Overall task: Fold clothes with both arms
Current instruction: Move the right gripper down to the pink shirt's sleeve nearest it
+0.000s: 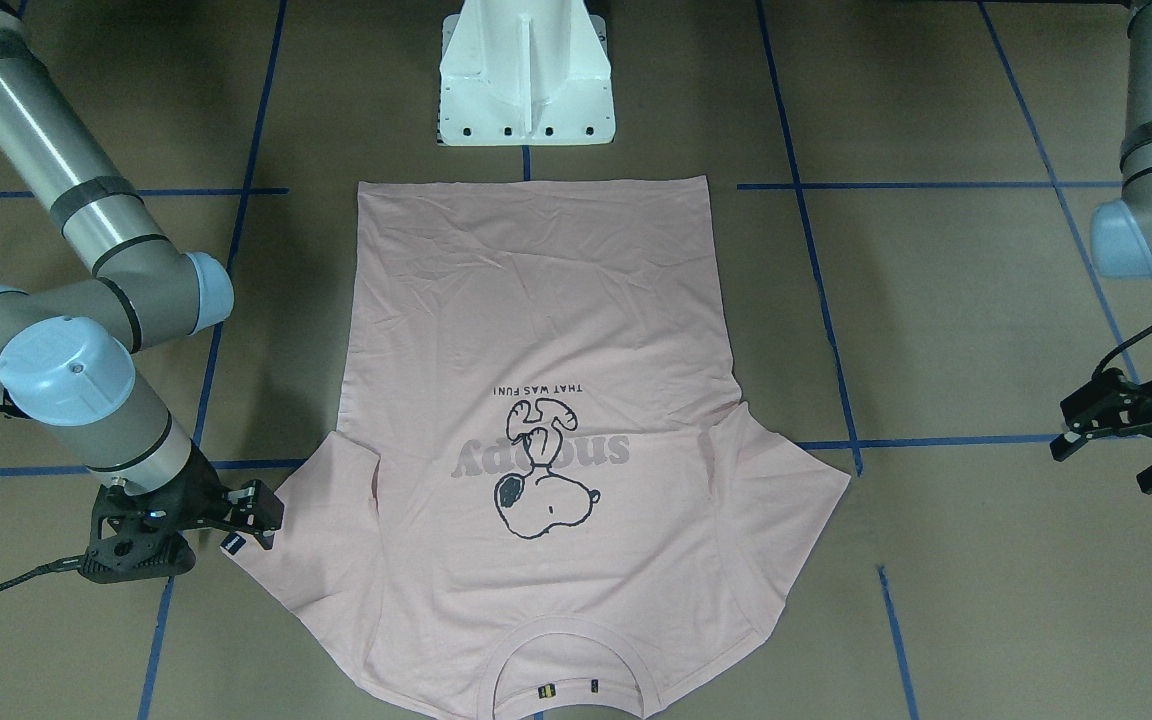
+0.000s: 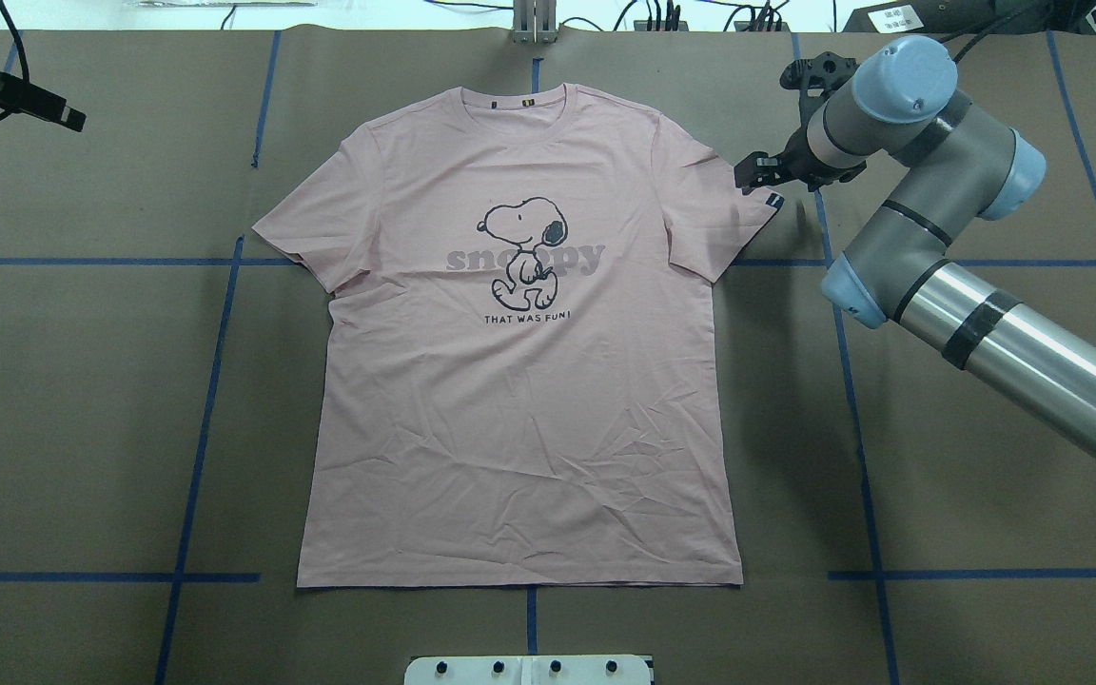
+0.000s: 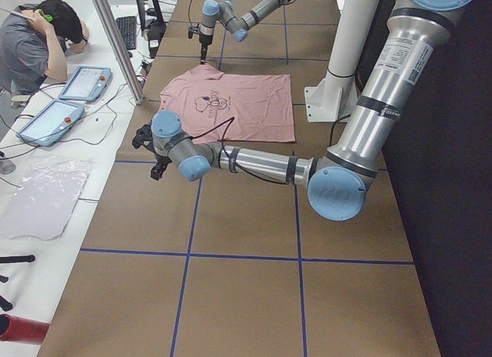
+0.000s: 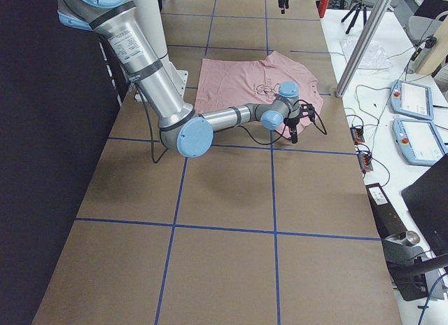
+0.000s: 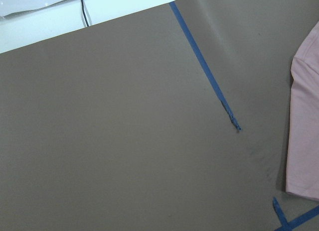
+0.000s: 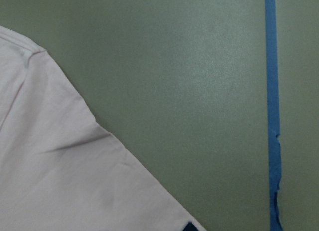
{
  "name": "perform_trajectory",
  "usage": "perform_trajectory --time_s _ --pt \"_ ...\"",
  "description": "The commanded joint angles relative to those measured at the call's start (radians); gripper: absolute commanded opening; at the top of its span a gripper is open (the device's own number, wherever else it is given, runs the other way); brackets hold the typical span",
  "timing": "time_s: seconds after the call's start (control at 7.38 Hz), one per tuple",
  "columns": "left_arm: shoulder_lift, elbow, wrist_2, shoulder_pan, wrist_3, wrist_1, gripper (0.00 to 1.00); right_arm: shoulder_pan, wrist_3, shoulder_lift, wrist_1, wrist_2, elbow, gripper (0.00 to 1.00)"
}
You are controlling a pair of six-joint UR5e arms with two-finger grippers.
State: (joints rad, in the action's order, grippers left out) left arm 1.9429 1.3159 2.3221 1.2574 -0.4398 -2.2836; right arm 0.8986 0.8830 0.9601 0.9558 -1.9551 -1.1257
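T-shirt is laid flat on table, nothing folded. Left gripper fingers are spread wide; right gripper's, beside the sleeve, cannot be judged.

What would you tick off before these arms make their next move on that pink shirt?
1. The T-shirt lies flat, print up, unfolded: ok.
2. Both sleeves are spread out, not tucked under: ok.
3. The right gripper is at the edge of the tagged sleeve: ok.
4. The right gripper's hold on that sleeve: none.
5. The left gripper is at the other sleeve: not ok, it is well off the cloth.
6. The left gripper is open, ready to grasp: ok.
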Motion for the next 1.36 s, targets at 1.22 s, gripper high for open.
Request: perform_trajectory --time_s 1.22 --pt "-0.006 0.006 0.006 0.001 -0.007 -0.007 1.00 -0.018 -0.009 -0.014 -0.005 0.004 0.009 0.58"
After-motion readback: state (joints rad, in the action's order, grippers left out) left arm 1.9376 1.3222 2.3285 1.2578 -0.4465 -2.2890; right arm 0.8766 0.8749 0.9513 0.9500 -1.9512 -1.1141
